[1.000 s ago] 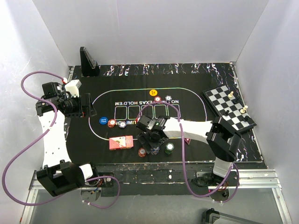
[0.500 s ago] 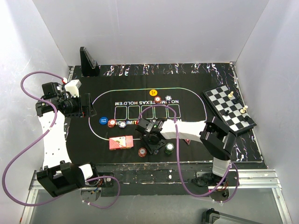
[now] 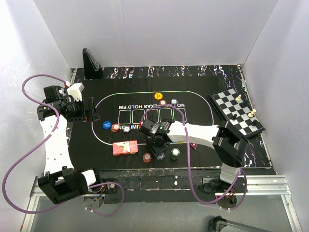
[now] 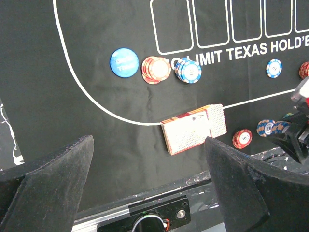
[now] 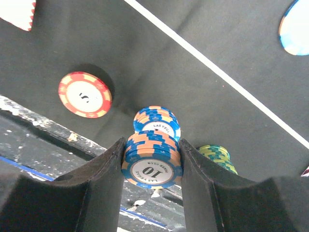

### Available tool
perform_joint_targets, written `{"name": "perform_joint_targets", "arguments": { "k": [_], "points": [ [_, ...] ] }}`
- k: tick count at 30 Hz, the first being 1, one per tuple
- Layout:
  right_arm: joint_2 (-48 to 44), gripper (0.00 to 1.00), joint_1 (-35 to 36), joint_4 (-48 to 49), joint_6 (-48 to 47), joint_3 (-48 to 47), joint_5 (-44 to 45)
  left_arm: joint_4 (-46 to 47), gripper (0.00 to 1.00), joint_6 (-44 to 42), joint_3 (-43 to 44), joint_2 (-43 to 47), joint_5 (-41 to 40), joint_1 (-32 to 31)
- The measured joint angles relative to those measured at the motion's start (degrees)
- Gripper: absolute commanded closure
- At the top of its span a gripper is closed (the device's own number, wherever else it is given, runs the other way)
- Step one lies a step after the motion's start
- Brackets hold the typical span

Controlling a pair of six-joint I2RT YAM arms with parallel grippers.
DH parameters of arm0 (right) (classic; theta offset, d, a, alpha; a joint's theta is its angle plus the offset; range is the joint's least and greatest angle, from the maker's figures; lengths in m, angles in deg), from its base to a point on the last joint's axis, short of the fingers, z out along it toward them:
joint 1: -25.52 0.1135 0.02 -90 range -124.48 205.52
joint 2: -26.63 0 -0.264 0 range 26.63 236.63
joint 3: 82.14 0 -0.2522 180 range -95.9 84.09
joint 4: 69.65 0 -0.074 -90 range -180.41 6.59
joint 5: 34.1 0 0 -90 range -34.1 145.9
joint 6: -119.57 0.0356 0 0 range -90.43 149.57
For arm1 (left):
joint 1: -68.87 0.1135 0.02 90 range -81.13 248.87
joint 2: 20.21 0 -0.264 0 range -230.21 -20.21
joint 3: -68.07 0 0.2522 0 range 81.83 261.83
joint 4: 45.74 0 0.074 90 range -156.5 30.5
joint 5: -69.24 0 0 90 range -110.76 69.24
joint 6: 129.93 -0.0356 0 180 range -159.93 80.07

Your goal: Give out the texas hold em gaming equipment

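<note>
White walls close in a table laid with a black mat [image 3: 130,99]. Off its left edge the left gripper [image 3: 90,110] hangs with jaws spread wide and nothing between them. Just right of it, inside the printed line, a blue chip [image 3: 106,124], an orange stack [image 3: 116,127] and a white stack [image 3: 126,128] sit in a row. Nearer the front lies the deck [image 3: 125,147], red back up, its long side roughly along the near edge. Right of the deck is a lone red chip [image 3: 147,157], flat on the mat.

Next comes the right gripper [image 3: 160,155], reaching in from the right and pointing down near the mat's front rim. Its jaws are about half closed, pressed on either side of the 10 stack [image 5: 152,162], a short upright pile of blue-and-orange chips. Whether that pile is off the mat I can't tell. A twin stack [image 5: 156,121] stands just beyond it in the wrist view, and a green stack [image 5: 217,155] sits just to its right. A chessboard [image 3: 236,111] lies far right.

I'd judge the lift should go straight up along the pile's axis, since neighbours crowd two sides. The right arm has it, and the left is well apart.
</note>
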Motion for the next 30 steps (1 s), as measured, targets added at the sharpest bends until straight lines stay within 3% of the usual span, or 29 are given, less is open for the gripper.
{"name": "perform_joint_targets", "arguments": {
  "k": [11,22,30],
  "points": [
    [-1.86,0.74,-2.80,-2.08,-0.35,-1.31,2.03,-0.02,0.00,-0.02,-0.09,0.09,0.00,0.00],
    [-9.62,0.76,-30.58,-1.22,1.31,0.13,7.06,0.00,0.00,0.00,-0.31,0.09,0.04,0.00],
    [-5.79,0.76,-36.20,0.20,3.80,6.38,9.44,0.02,0.00,-0.09,-0.31,0.09,0.02,0.00]
  ]
}}
